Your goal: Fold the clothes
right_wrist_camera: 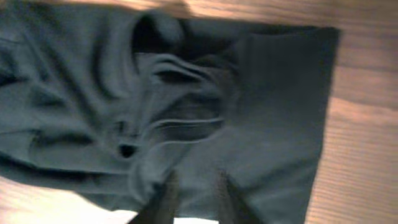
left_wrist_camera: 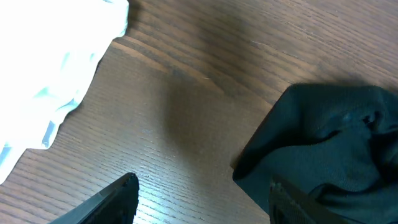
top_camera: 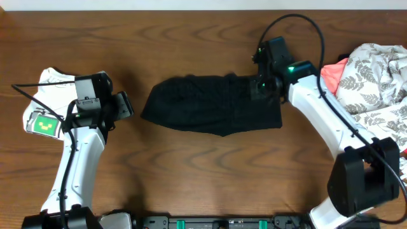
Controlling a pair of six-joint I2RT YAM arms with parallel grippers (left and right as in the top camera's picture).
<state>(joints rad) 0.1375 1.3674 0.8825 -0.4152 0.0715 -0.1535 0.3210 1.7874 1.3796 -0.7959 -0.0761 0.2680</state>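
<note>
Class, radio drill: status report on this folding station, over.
Left gripper open, beside black garment. Right gripper nearly shut above it. Rumpled, not neatly folded. Patterned pile aside.

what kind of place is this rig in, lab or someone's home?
Probably a lab bench set up for laundry-folding trials, not a home: a left arm and right arm mounted at the edge of a wood-grain table, a black garment spread mid-table, and a heap of leaf-print laundry on the right.
</note>
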